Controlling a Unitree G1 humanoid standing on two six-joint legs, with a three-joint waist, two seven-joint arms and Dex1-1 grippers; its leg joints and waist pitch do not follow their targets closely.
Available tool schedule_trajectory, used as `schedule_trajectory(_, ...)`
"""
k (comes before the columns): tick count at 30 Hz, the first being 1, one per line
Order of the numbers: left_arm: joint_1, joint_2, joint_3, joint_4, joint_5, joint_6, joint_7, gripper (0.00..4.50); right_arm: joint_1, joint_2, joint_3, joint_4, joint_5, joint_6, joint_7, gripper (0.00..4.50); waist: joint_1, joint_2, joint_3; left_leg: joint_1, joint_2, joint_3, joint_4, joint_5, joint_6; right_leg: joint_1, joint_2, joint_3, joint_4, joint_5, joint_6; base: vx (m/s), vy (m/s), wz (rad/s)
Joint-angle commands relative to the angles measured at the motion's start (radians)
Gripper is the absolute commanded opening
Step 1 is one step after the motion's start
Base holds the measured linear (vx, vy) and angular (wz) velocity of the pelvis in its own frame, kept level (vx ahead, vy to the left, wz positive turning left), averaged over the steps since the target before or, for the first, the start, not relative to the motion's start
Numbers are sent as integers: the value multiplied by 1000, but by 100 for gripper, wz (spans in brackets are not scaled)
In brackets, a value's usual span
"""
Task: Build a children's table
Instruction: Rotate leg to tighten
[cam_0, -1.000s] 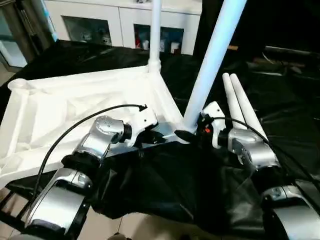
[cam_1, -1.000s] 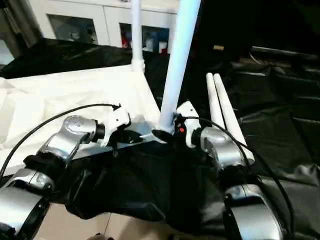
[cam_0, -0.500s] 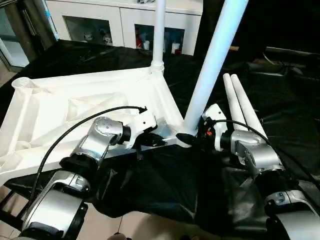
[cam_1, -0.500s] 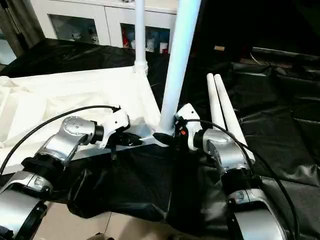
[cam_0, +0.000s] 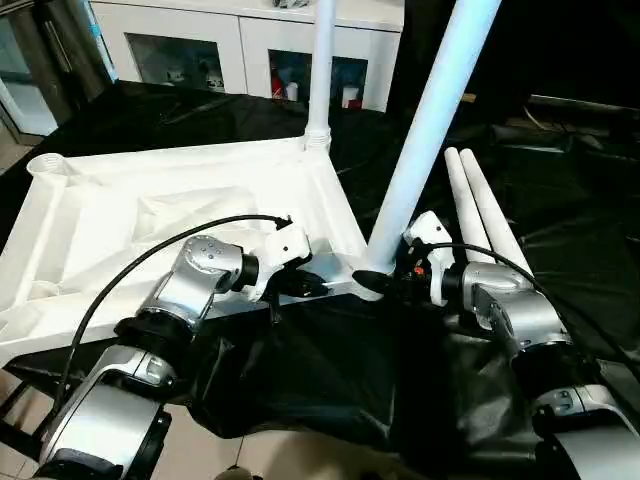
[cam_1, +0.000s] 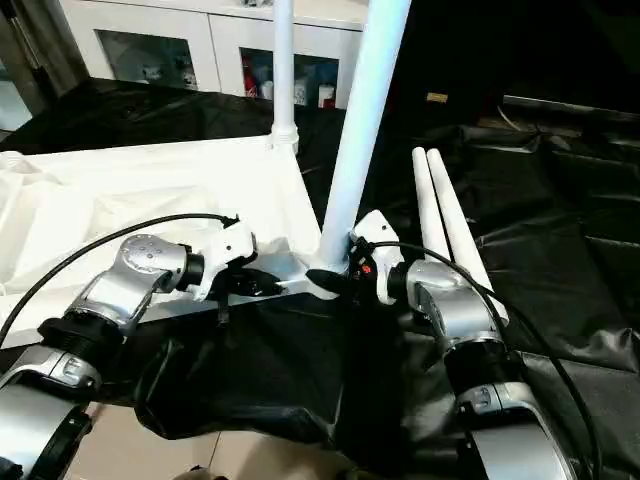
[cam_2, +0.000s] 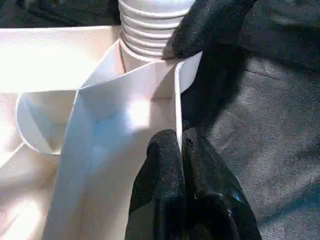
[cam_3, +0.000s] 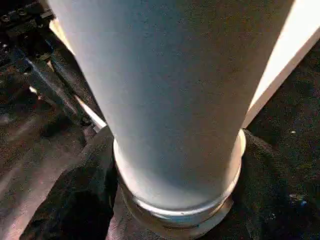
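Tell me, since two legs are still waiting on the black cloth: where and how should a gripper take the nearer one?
Grip the spare leg around its mid-shaft from above, fingers straddling the outer side. It lies flat against its twin, so the inner side offers no gap, and the round, tapered tube would likely slip nearer the ends.
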Motion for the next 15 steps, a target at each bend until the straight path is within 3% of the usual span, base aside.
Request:
schedule_trajectory(1, -2, -17, -23, -49, -21, 0, -34, 0, 28, 8, 45, 24, -13, 26, 13, 282, 1, -1, -81, 0, 36, -6, -67, -119, 67, 72, -53, 62, -61, -168, -232, 0, 0, 0)
schedule_trajectory(6, -23, -39, -9, -14, -5, 24, 44, 0, 10, 43, 22, 89, -36, 11, -110, 282, -2, -6, -78, 1, 34, -6, -70, -141, 52, 69, -53, 61, -71, -236, -207, 0, 0, 0)
schedule_trajectory(8, -72, -91, 18, 59, 15, 54, 190, 0, -21, 104, -19, 184, -53, 22, -297, 282, -7, -5, -72, 10, 31, -8, -72, -187, 22, 63, -53, 59, -85, -339, -182, 0, 0, 0)
schedule_trajectory(10, -88, -108, 26, 80, 19, 64, 234, 0, -31, 122, -30, 210, -55, 27, -349, 280, -12, -5, -67, 18, 28, -9, -74, -241, 2, 55, -52, 55, -99, -448, -151, 0, 0, 0)
schedule_trajectory(15, -155, -216, 54, 169, 24, 130, 436, 0, -97, 240, -94, 334, -21, 53, -565, 279, -22, -5, -72, 12, 26, -12, -74, -235, 3, 59, -50, 54, -100, -435, -136, 0, 0, 0)
